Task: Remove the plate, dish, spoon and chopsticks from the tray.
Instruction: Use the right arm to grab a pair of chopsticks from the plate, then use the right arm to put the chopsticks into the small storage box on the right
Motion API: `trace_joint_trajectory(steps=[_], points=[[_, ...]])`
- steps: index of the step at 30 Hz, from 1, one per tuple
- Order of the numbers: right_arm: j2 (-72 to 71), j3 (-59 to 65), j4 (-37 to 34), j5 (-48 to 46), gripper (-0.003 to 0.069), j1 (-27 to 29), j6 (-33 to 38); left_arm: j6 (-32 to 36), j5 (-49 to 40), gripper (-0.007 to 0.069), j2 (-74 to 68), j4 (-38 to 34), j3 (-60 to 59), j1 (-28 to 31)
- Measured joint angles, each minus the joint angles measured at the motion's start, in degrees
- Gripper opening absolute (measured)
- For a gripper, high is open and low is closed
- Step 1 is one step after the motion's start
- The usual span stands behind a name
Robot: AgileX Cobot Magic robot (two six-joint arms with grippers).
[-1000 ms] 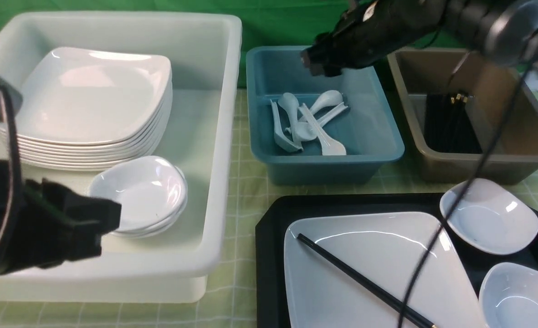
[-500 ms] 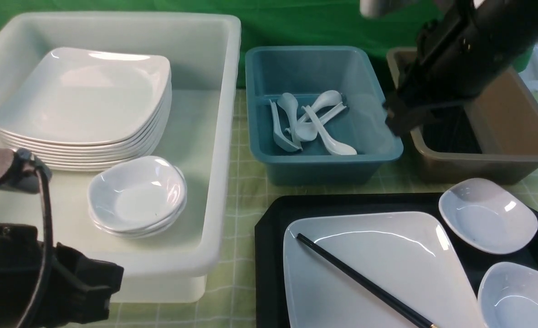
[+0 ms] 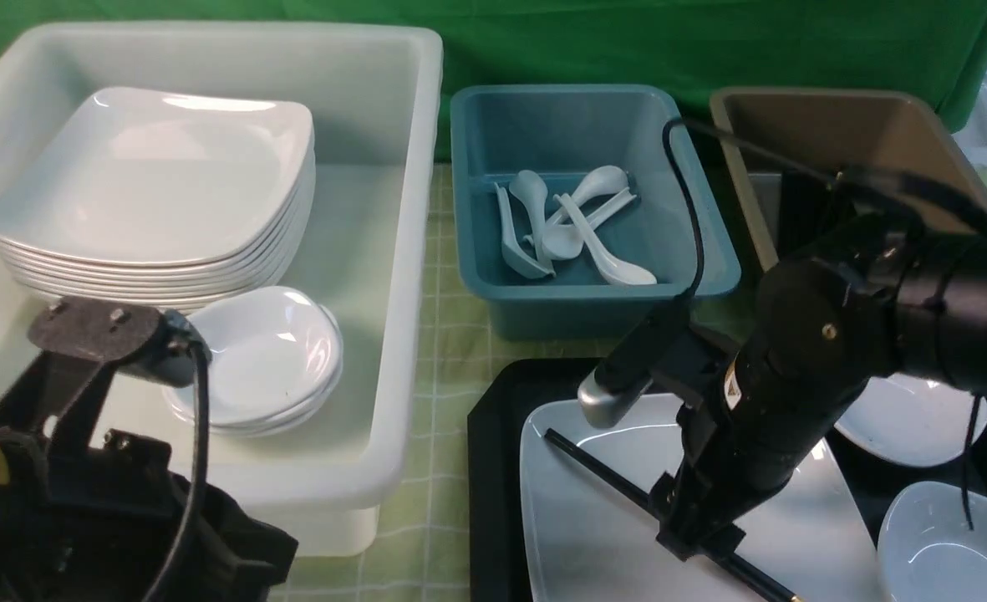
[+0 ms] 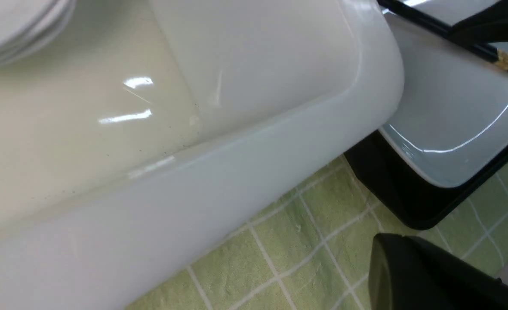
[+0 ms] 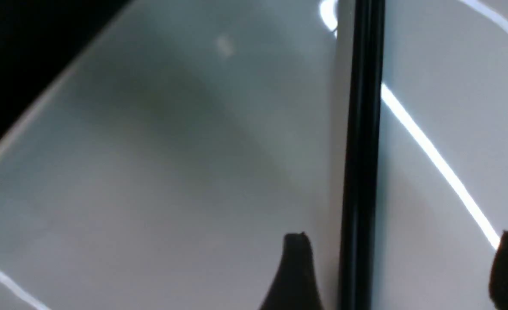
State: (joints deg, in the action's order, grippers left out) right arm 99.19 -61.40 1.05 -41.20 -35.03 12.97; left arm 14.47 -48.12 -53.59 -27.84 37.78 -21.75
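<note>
Right hand hangs wide open and empty, straddling the chopsticks lying across the plate on the tray, so I'd nudge sideways to centre them, sink to the glaze, then pinch both sticks together.

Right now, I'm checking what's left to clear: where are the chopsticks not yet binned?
Front view, robot's right side: the chopsticks lie diagonally across the plate on the tray; the right gripper, jaws open, straddles them.

A green cloth backdrop behind a pale-green checked tablecloth
</note>
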Motion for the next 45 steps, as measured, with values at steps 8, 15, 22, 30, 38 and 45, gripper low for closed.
trace_joint_trajectory(steps=[8, 15, 22, 30, 38, 45], points=[[5.1, -0.5, 0.0, 0.2, 0.0389, -0.1, -3.1, 1.5, -0.6, 0.0001, -0.5, -0.5, 0.0, 0.0], [3.9, -0.4, 0.3, -1.0, 0.0143, -0.1, -3.4, 1.9, -0.8, 0.0001, -0.5, -0.6, 0.1, 0.0], [-9.3, -2.4, 0.4, -6.8, 0.0142, 1.2, -4.4, 1.9, 0.6, 0.0001, -1.1, -0.6, 4.6, 0.0], [-15.7, -12.3, 0.4, 8.3, 0.0142, 17.5, -6.0, 13.2, 6.5, 0.0001, -9.9, -8.6, 15.2, 0.0], [-0.5, -25.9, -1.1, 23.4, 0.0142, 29.9, -7.9, 16.1, 9.1, 0.0001, -30.3, -9.8, 34.1, -8.9], [15.3, -34.4, -1.1, 27.0, 0.0142, 32.9, -8.5, 10.0, 7.6, 0.0002, -44.2, -4.2, 48.4, -14.5]])
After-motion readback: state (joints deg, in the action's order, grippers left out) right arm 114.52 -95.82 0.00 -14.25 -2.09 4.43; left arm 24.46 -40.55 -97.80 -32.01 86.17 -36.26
